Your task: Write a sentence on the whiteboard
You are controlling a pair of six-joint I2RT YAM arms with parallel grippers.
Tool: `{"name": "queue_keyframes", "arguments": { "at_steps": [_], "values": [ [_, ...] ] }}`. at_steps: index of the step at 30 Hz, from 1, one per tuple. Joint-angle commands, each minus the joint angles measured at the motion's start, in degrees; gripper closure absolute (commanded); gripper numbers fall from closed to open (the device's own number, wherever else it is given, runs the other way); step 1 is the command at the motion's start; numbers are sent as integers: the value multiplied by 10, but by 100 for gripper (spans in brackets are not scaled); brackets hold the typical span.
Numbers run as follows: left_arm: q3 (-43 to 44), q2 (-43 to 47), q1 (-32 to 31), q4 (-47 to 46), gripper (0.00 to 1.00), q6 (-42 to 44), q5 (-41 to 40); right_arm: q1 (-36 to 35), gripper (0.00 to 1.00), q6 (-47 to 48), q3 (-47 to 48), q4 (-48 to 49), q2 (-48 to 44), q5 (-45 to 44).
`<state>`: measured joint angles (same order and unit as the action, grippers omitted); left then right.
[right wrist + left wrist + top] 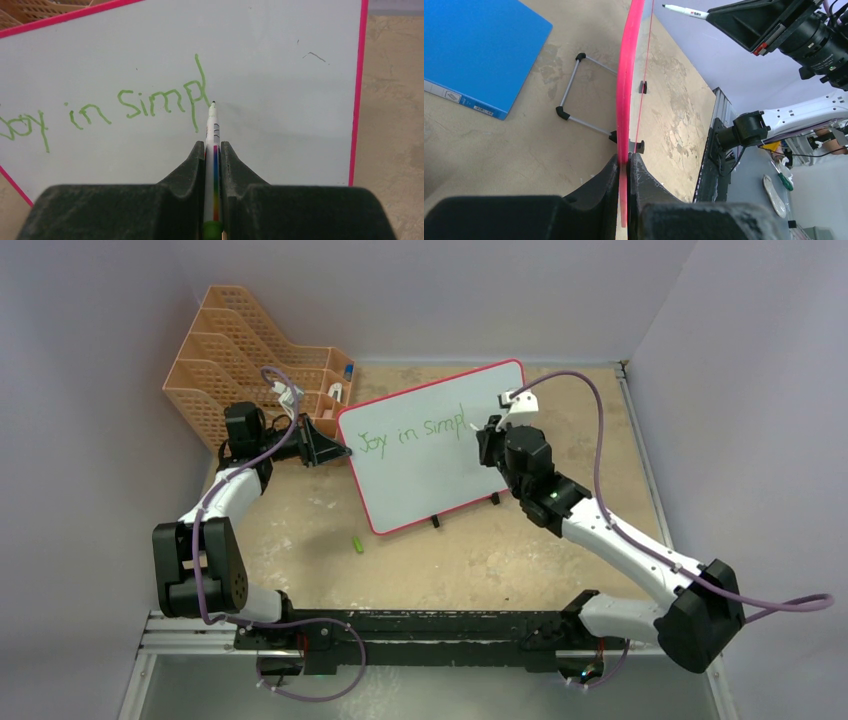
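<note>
The whiteboard [440, 455] stands tilted on black feet, white with a pink-red frame. Green handwriting on it reads "Joy in simpl" [145, 102] in one line. My left gripper [626, 162] is shut on the whiteboard's pink left edge [628, 100]. My right gripper [213, 150] is shut on a white marker [214, 135] with a rainbow stripe; its tip sits at the board just right of the "l". The marker also shows in the left wrist view [684, 11]. In the top view my right gripper [490, 430] is at the board's upper right.
An orange file rack [235, 365] stands at the back left. A small green marker cap [356, 544] lies on the table in front of the board. A blue folder [479, 50] lies behind the board. Wire stand legs [574, 95] reach behind it.
</note>
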<state>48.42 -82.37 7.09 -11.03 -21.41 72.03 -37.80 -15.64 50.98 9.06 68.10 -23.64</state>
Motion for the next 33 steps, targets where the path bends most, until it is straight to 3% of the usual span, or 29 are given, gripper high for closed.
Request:
{"name": "queue_keyframes", "arguments": {
  "at_steps": [1,33],
  "values": [
    [18,12,-4,4,100,14,-2,4,100,-6,3,31,-17,-23],
    [19,12,-4,4,100,15,-1,15,100,-8,-2,64,27,7]
  ]
}}
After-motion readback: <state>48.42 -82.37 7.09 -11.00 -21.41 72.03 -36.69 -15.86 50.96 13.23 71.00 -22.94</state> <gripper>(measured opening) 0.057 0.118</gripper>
